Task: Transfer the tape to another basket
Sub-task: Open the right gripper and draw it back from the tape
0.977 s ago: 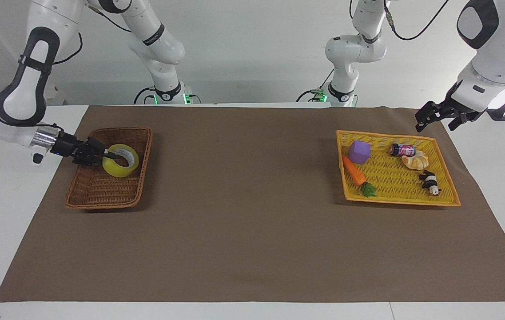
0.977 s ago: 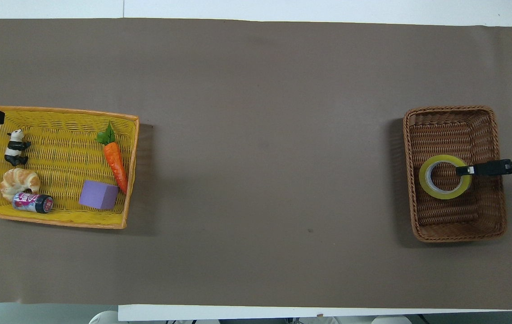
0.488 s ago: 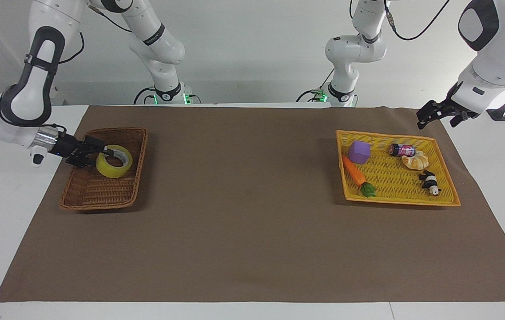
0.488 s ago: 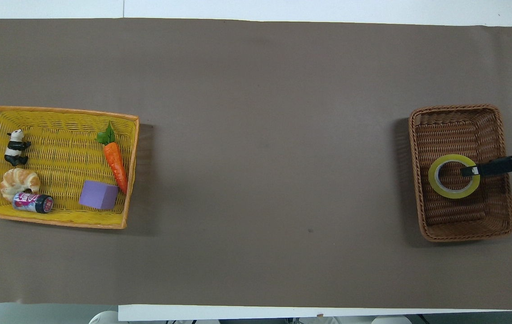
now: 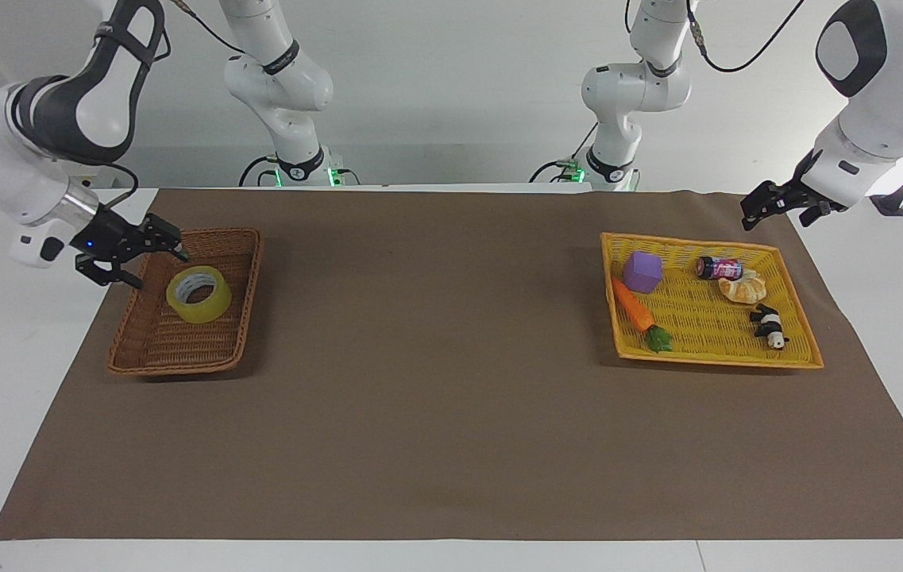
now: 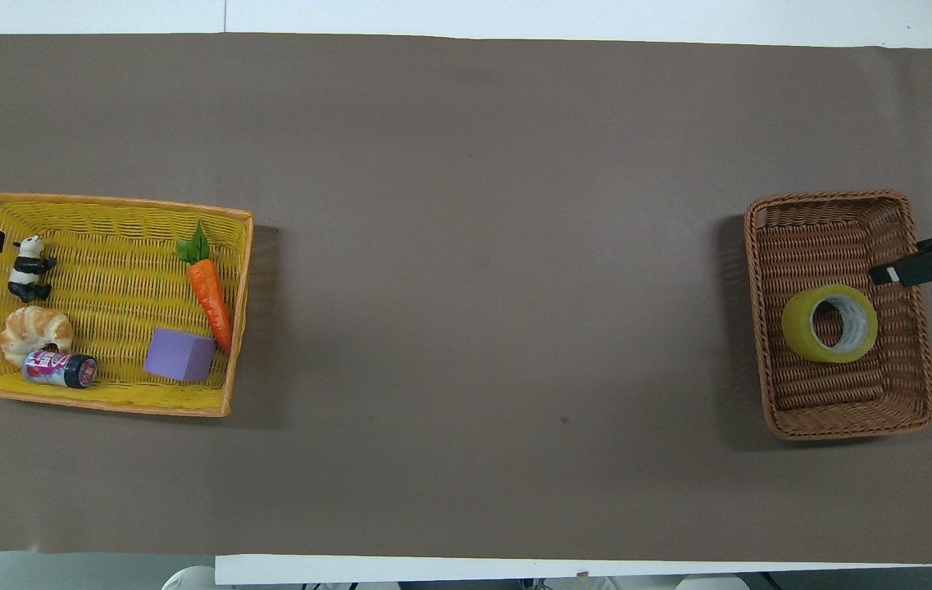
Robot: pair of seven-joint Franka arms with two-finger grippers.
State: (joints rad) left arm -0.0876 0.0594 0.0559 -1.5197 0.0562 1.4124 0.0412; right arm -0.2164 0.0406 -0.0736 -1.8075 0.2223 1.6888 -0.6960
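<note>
So the tape [image 5: 198, 294] is sitting in the brown wicker basket [image 5: 151, 353] at the right arm's end of the table, leaning a bit so you can see the white core, and nothing is touching it. The right gripper [image 5: 139, 254] hangs over the basket's edge just beside the roll, fingers spread apart and empty. Judging by that, the move looks basically done: tape's in the brown basket, out of the grip, and all that's left is for the arm to clear out. The left gripper [image 5: 769, 208] waits over the mat near the corner of the yellow basket [image 5: 800, 353], which holds a carrot [image 5: 632, 305], purple block [image 5: 642, 272], can [image 5: 717, 267], croissant [image 5: 745, 287] and panda [image 5: 769, 326]. Its fingers are apart.
</note>
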